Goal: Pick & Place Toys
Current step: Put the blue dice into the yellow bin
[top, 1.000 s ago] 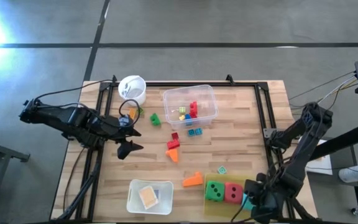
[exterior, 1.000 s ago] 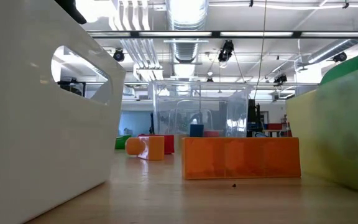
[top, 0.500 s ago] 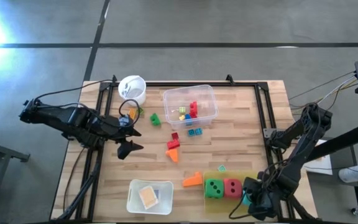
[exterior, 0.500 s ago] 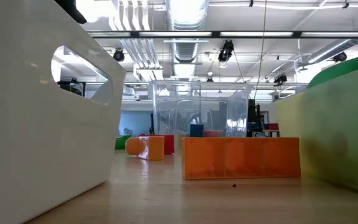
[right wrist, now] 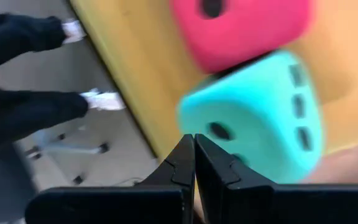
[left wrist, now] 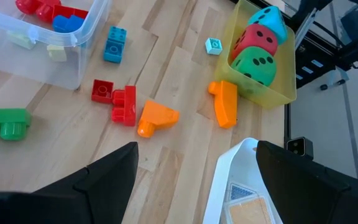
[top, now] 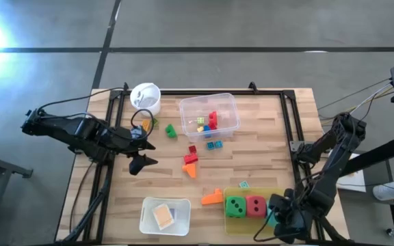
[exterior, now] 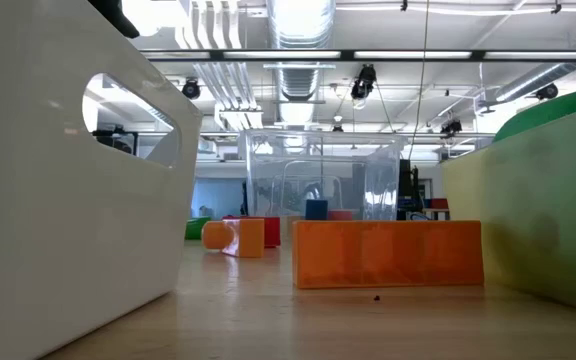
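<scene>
A yellow tray [top: 250,226] at the table's near right holds a green die [top: 235,207], a red die [top: 255,206] and a teal die [right wrist: 253,118]. My right gripper [top: 276,217] stands at the tray's right end, pointing steeply down, shut. My left gripper [top: 148,154] hovers open over the left half of the table, holding nothing. Loose toys lie on the wood: an orange block [top: 212,197], a red and orange cluster [top: 191,164], a green block [top: 171,130], a blue block [top: 215,145] and a small teal tile [top: 243,184]. My right gripper is closed on the yellow tray's right end wall [right wrist: 161,127], right beside the teal die. Its fingers [right wrist: 180,163] come from above, slanting down, and only their free ends meet the wall. The tray's bottom rests on the table and the dice stay inside it.
A clear tub [top: 209,116] with several blocks stands far of centre, beside a white cup [top: 146,98]. A white container [top: 164,215] sits at the near edge and fills the left of the low view. A dark metal frame [top: 293,130] borders the table. A person's legs [right wrist: 36,106] show beyond the edge.
The yellow tray with its dice has slid a little toward the table's far edge and left, and its wall now reaches farther into the low view. My right gripper went with it, still shut.
</scene>
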Tool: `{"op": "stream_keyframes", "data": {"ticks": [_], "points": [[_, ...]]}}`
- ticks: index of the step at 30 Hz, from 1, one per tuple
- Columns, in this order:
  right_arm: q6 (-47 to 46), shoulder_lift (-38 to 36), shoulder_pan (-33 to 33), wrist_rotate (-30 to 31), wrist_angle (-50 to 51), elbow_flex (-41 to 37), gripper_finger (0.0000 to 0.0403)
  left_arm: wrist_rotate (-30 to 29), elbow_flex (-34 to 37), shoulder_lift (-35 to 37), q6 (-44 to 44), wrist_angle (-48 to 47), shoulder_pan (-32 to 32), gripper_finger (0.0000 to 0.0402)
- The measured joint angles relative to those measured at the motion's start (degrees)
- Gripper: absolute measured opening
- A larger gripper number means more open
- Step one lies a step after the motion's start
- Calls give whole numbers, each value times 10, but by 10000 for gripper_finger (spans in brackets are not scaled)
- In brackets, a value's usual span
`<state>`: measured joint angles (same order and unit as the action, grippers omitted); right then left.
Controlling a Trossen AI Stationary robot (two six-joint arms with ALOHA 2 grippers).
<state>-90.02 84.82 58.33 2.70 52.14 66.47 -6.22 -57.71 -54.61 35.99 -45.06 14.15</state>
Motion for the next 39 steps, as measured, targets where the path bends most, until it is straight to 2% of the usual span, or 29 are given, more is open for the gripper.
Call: {"op": "stream_keyframes", "data": {"ticks": [3, 11, 39], "points": [[0, 1, -7, 5, 39, 3, 8, 0, 0, 0, 0, 0, 0, 330], [9, 3, -17, 12, 49, -15, 8, 0, 0, 0, -1, 0, 0, 330], [-12, -2, -34, 25, 36, -76, 8, 0, 0, 0, 1, 0, 0, 330]]}}
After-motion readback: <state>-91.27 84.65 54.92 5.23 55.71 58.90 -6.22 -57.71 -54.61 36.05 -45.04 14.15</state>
